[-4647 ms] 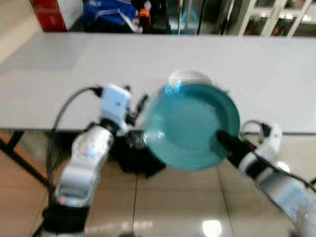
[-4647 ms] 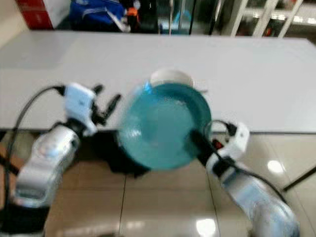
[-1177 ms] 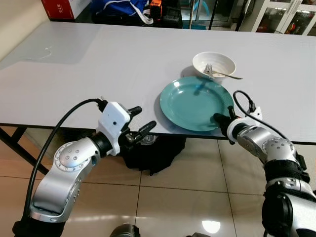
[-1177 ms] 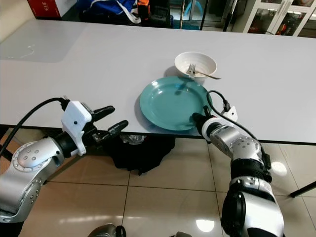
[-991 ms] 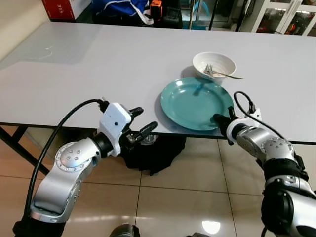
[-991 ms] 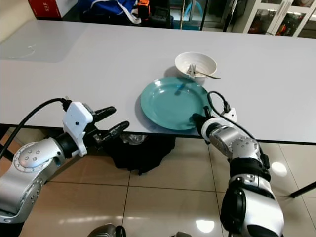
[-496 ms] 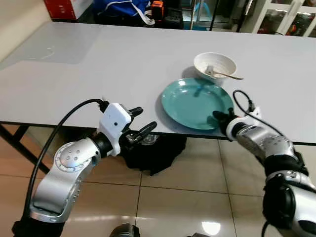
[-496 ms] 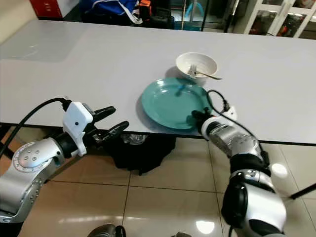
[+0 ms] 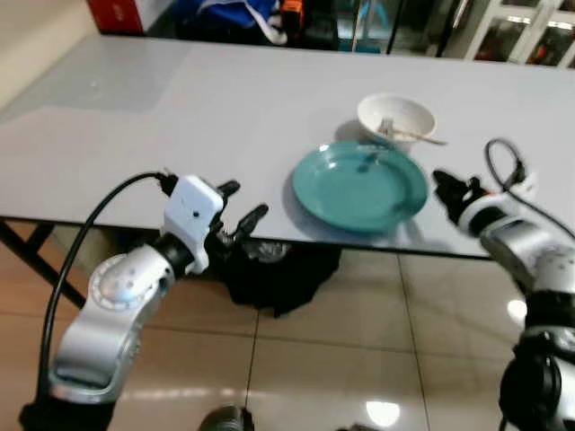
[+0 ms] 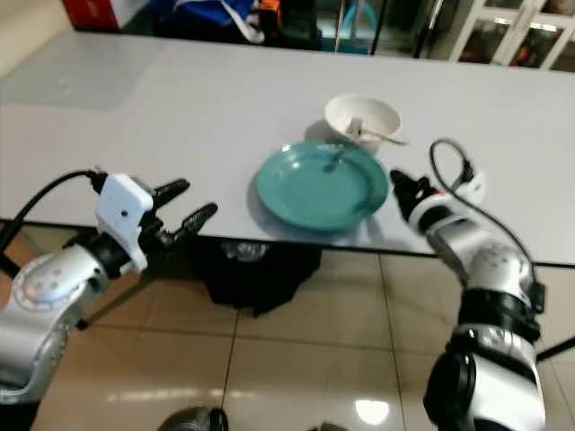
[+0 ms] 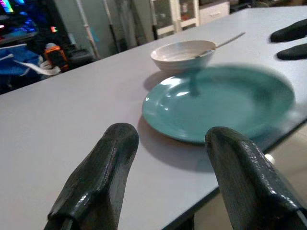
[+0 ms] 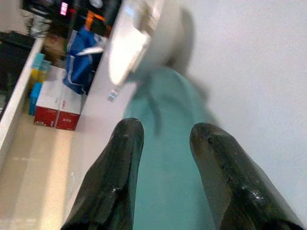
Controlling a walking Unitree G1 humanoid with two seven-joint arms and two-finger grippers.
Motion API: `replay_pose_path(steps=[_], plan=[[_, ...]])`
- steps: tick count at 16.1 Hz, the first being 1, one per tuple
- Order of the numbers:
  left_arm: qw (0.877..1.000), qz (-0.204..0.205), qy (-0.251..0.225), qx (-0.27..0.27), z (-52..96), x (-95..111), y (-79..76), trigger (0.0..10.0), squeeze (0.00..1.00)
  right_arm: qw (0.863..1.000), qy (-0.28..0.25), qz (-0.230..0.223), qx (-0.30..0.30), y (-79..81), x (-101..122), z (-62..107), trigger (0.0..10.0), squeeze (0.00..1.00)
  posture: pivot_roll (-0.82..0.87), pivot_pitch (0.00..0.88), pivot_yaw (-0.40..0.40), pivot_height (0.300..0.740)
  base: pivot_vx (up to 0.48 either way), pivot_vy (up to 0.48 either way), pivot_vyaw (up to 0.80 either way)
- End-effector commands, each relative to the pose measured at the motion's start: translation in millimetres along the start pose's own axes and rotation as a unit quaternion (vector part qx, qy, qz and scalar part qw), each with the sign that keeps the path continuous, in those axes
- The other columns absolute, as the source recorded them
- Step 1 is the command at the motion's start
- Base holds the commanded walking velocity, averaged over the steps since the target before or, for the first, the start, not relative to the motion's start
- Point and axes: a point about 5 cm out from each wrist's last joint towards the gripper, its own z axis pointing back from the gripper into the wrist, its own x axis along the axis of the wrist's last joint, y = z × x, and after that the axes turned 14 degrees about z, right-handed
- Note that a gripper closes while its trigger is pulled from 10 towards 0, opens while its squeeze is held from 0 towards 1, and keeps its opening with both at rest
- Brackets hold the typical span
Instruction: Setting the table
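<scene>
Nearest, below the table's front edge: tiled floor (image 9: pixel 305 377), with a black bag (image 9: pixel 269 274) lying under the table.

Left gripper (image 9: pixel 241 208) held at the near edge of the grey table (image 9: pixel 180 108), fingers spread apart, gripping nothing, well apart from the plate and to its left. From the left wrist: both black fingers (image 11: pixel 100 177) parted, aimed across the tabletop toward the plate.

Teal plate (image 9: pixel 359 187) lying flat on the table close to the front edge, right of centre, bare.

Right gripper (image 10: pixel 400 189) just beside the plate's right rim, above the tabletop, apart from the plate. Fingers (image 12: pixel 120 163) slightly parted, nothing between them. Exact gap to the rim not determinable owing to blur.

White bowl (image 10: pixel 361 115) just behind the plate, near its far rim, upright. Fork (image 9: pixel 409 135) resting inside the bowl, handle protruding over the right side.

Farthest, beyond the table: blue bag (image 10: pixel 216 20), red box (image 9: pixel 115 13) at far left.
</scene>
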Motion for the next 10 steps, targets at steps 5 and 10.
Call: replay_pose_path(steps=[5, 10], plan=[[0.996, 0.007, -0.019, 0.087, -9.4, -2, -3.0, 10.0, 0.0, 0.974, -0.003, 0.224, -0.011, 12.3, -20, 30.9, 10.0, 0.0, 0.04, 0.087, -0.042, 0.74, 0.0, 0.0, 0.0], [0.992, 0.014, -0.037, 0.116, -12.9, 3, -5.7, 10.0, 0.0, 0.928, -0.117, 0.354, 0.002, 38.6, -24, 59.9, 10.0, 0.0, 0.03, 0.094, -0.039, 0.74, 0.0, 0.0, 0.0]])
